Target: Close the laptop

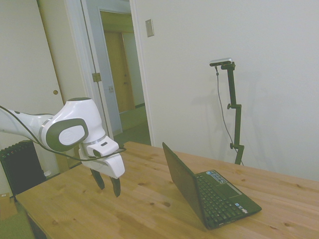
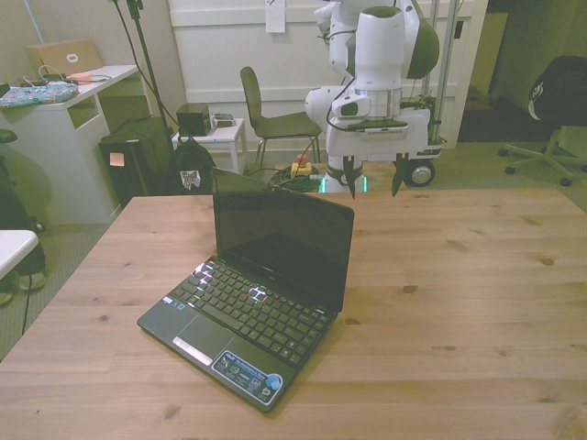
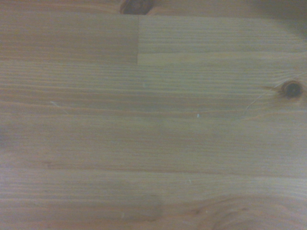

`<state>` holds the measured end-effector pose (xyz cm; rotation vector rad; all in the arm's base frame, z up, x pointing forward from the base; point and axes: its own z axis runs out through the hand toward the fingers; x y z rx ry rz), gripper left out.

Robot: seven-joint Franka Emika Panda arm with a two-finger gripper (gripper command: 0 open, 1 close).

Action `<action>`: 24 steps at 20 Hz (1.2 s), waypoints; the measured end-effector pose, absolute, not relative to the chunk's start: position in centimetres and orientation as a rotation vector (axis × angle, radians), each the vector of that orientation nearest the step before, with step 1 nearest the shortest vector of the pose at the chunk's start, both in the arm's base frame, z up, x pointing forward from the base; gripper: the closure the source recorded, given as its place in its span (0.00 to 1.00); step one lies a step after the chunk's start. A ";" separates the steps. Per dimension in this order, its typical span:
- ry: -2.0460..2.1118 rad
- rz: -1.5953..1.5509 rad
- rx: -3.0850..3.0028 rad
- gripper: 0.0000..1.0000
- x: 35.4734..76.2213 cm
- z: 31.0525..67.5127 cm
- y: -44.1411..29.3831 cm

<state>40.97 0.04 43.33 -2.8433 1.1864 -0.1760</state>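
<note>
The small black laptop (image 2: 261, 289) stands open on the wooden table (image 2: 459, 302), its screen upright and its keyboard toward the camera in the front view. In the side view the laptop (image 1: 207, 191) shows its black lid turned toward the arm. My gripper (image 2: 374, 177) hangs open above the table behind the laptop's lid, a little to the front view's right of it, holding nothing. The side view puts the gripper (image 1: 107, 183) well apart from the lid, fingers pointing down. Only bare wood grain (image 3: 153, 115) fills the wrist view.
A dark chair (image 2: 275, 115), a small white side table (image 2: 215, 137) and a black box on the floor (image 2: 138, 165) stand behind the table. A white desk (image 2: 64, 119) is at the front view's left. An office chair (image 2: 550, 110) sits at the far right.
</note>
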 end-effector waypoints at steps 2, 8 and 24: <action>1.190 -0.180 -2.847 0.00 41.0 43.3 -0.1; 1.484 -0.377 -2.716 0.00 43.1 46.9 -6.4; 1.718 -0.490 -2.527 1.00 48.5 50.9 -16.6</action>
